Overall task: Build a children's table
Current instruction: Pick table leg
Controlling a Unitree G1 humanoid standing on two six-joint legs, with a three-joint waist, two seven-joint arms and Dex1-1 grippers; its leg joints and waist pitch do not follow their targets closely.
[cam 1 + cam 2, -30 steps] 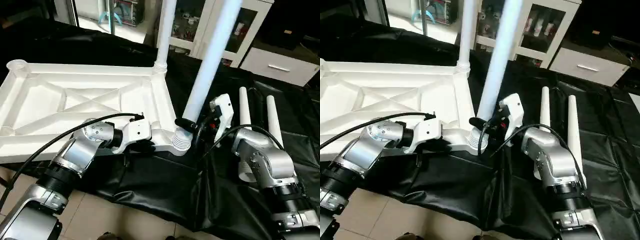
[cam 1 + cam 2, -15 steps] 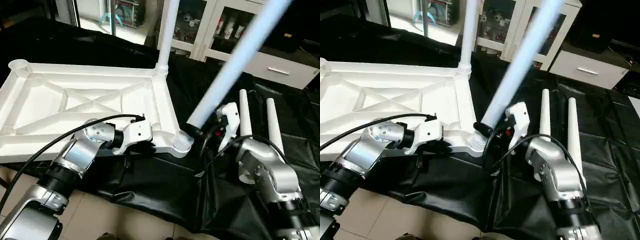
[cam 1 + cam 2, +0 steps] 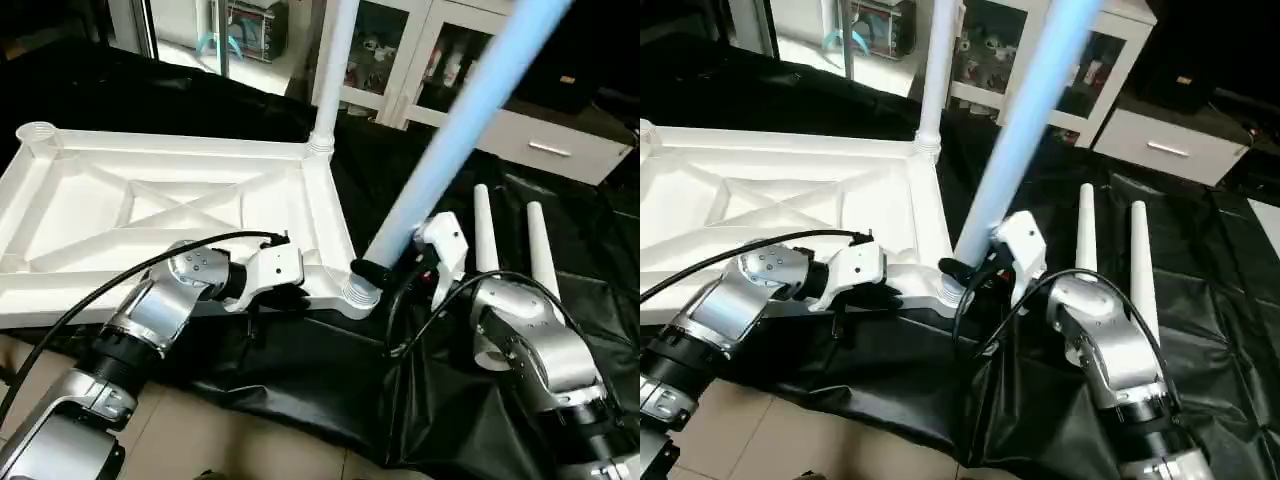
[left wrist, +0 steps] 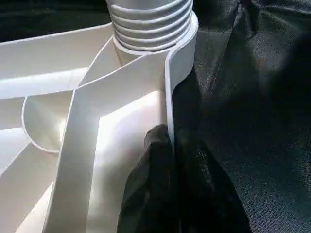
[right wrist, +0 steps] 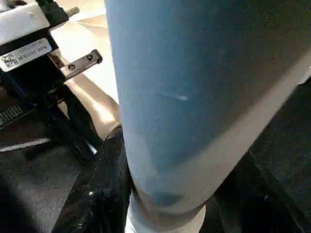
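The white tabletop (image 3: 332,215) lies upside down on the black cloth, its X-ribs facing up. One leg (image 3: 338,60) stands upright in the far right corner socket. My left gripper (image 4: 170,141) is shut on the tabletop's near rim, beside the ribbed near right socket (image 3: 360,292). My right gripper (image 3: 376,270) is shut on the lower end of a second leg (image 3: 470,110). That leg leans up and to the right, its base at this socket. Two loose legs (image 3: 484,235) (image 3: 541,245) lie side by side on the cloth behind my right arm.
The black-draped work table (image 3: 300,370) ends just in front of my arms, with tiled floor (image 3: 250,440) below. White glass-door cabinets (image 3: 440,60) and a white drawer unit (image 3: 560,150) stand behind. A black cable (image 3: 100,295) loops over my left forearm.
The held leg swung from steep to strongly tilted right, then partly back, its base staying at the near right socket. My right arm moved with it. My left gripper kept its hold.
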